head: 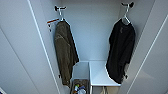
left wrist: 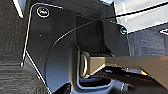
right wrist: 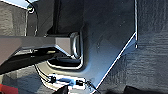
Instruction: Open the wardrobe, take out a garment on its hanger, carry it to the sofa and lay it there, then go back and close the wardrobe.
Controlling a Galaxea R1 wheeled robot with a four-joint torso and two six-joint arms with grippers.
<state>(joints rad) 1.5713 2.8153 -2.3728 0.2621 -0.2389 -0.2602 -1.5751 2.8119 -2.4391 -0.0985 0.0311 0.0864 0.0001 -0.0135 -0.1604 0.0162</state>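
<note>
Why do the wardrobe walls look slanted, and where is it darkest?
Head view: the wide-angle lens splays the wardrobe walls outward; its white interior is evenly lit, and the black garment is so dark its folds show only faintly. Both wrist views: mostly shadowed dark surfaces with bright streaks along edges.

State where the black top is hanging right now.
In the head view, the black top hangs on a white hanger at the right of the open wardrobe, above a white shelf.

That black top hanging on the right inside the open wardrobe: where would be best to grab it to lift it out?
Probably by the white hanger just above the black top, coming from the open front. Its hook sits over a dark peg, so lifting there should free both together; the limp fabric offers no firm hold.
</note>
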